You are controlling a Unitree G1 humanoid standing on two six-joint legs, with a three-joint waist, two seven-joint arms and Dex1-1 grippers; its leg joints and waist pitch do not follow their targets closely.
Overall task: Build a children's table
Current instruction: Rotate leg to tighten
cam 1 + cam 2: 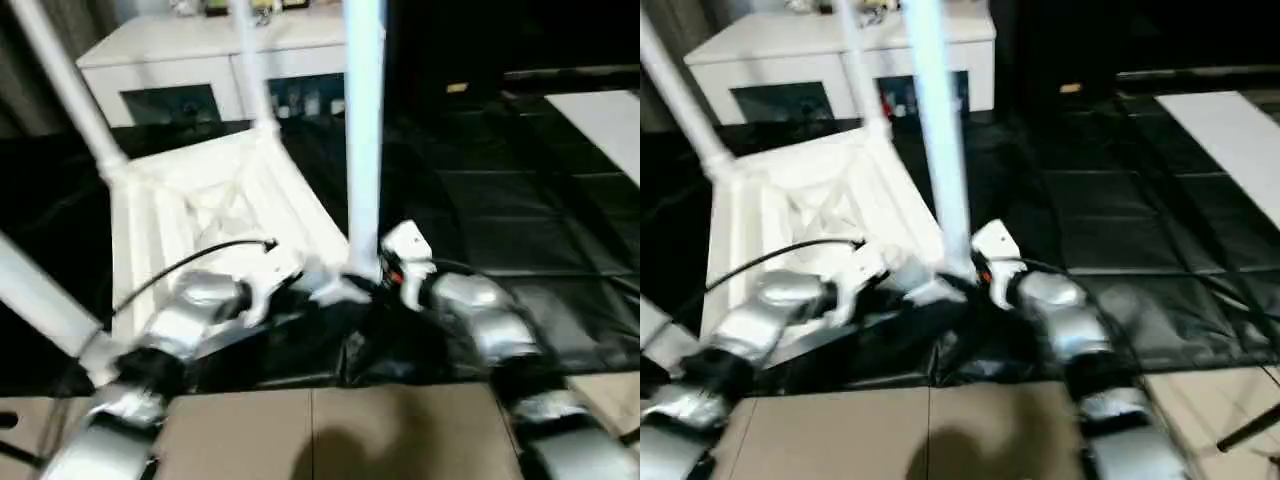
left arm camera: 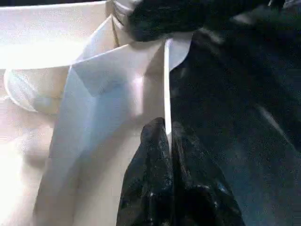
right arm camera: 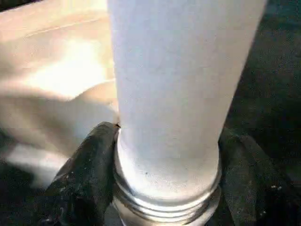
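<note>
The white tabletop [image 1: 190,215] lies upside down on a black mat, ribbed underside up. Three legs stand in its corner sockets: two at the far corners [image 1: 62,95] [image 1: 250,70] and one at the near left [image 1: 40,300]. A fourth leg [image 1: 362,130] stands upright at the near right corner. My right gripper [image 3: 164,188] is shut on this leg's base, one finger on each side just above the threaded ring. My left gripper [image 2: 167,134] is shut on the tabletop's thin rim [image 2: 165,80] beside that corner.
A white cabinet [image 1: 190,60] with dark glass doors stands behind the tabletop. The black mat [image 1: 500,200] spreads to the right, with a white panel [image 1: 610,120] at its far right. Tan floor tiles [image 1: 330,430] lie under my forearms.
</note>
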